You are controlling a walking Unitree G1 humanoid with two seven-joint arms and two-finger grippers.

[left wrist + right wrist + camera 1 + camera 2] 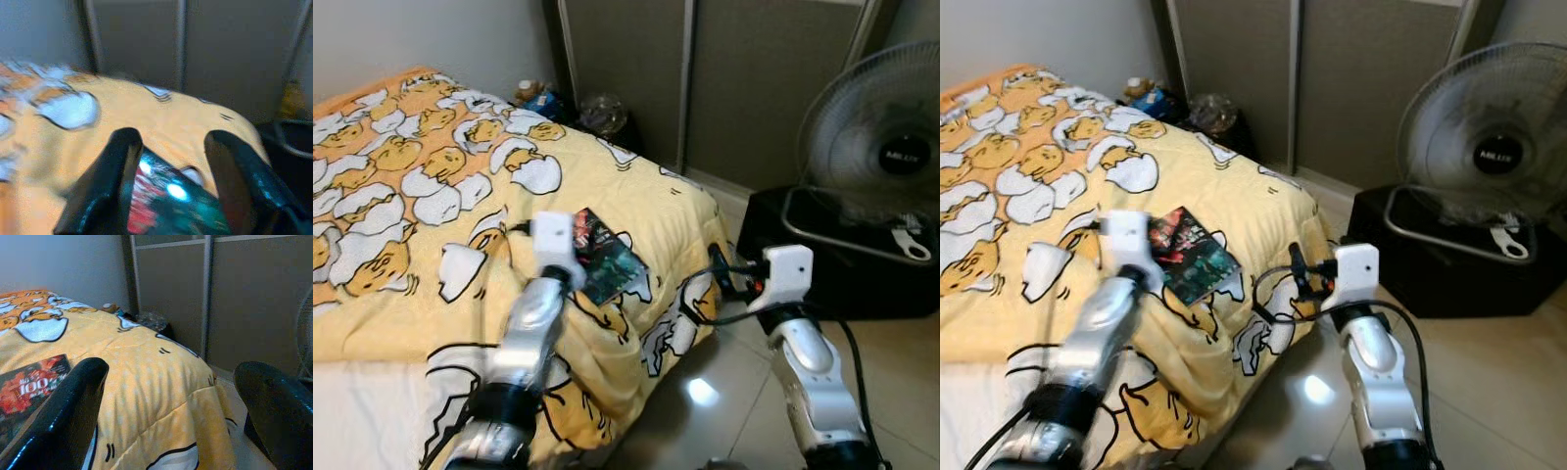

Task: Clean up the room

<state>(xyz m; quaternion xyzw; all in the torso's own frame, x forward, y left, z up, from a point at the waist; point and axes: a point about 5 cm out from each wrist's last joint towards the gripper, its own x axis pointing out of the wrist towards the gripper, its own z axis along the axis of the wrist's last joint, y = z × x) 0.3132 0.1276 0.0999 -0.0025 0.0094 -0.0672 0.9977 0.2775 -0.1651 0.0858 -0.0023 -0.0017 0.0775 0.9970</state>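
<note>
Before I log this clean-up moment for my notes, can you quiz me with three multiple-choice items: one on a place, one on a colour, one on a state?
1. Where does the book lie?
A. on the floor
B. on the yellow egg-print blanket on the bed
C. on the black box under the fan

2. What colour is the standing fan's cage?
A. red
B. white
C. blue

3. How do the jaws of the left gripper stand?
A. open, over the book
B. shut on the blanket
C. shut on a cable

Key: 1 B, both eye views show the book flat on the blanket near the bed's corner. 2 B, the cage is pale white around a black hub. 3 A, the left wrist view shows the two black fingers apart with the book's glossy cover between and below them. The right gripper is open too, beside the bed's corner.
</note>
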